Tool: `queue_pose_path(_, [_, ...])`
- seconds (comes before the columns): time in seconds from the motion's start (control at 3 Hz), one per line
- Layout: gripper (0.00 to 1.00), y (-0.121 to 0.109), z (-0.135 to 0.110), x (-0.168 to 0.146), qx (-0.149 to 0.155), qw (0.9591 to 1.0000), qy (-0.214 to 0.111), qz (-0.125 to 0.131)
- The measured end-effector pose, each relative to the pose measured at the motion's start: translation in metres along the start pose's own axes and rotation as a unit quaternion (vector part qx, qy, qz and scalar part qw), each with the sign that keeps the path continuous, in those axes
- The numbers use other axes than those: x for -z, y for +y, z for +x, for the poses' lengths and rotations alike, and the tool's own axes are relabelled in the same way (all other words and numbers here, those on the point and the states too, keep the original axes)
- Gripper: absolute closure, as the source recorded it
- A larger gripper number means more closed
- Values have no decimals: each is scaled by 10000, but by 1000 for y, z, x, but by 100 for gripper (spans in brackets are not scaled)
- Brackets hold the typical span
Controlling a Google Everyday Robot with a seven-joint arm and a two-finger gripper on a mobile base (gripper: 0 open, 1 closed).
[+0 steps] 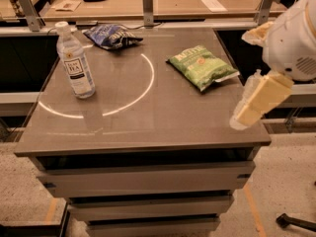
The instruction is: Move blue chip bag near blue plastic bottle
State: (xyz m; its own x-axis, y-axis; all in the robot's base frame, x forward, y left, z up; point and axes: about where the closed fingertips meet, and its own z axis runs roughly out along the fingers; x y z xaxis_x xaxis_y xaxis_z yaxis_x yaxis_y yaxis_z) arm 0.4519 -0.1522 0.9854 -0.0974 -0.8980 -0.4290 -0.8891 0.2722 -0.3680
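Observation:
The blue chip bag (112, 35) lies crumpled at the far left-centre of the grey table (148, 127), near its back edge. The blue plastic bottle (75, 63) stands upright at the table's left side, with a white cap and a white label, a short way in front and to the left of the bag. My arm (294, 38) comes in from the right edge of the view. My gripper (254, 105) hangs at the table's right edge near the front corner, far from the bag and holding nothing that I can see.
A green chip bag (202, 66) lies on the right half of the table. A white arc of light (133, 90) crosses the tabletop. Metal rail posts (147, 4) and a wooden bench stand behind the table. Drawers are below the top.

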Motion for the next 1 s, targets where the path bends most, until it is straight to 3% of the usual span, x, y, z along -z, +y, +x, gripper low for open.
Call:
queue_pose_path(0.33, [0, 9, 2, -15, -31, 9972, 350, 654])
queue_pose_path(0.67, [0, -10, 4, -20, -99, 9877, 581, 1448])
queue_pose_path(1.0, [0, -28, 2, -13, -117, 9753, 694, 2094])
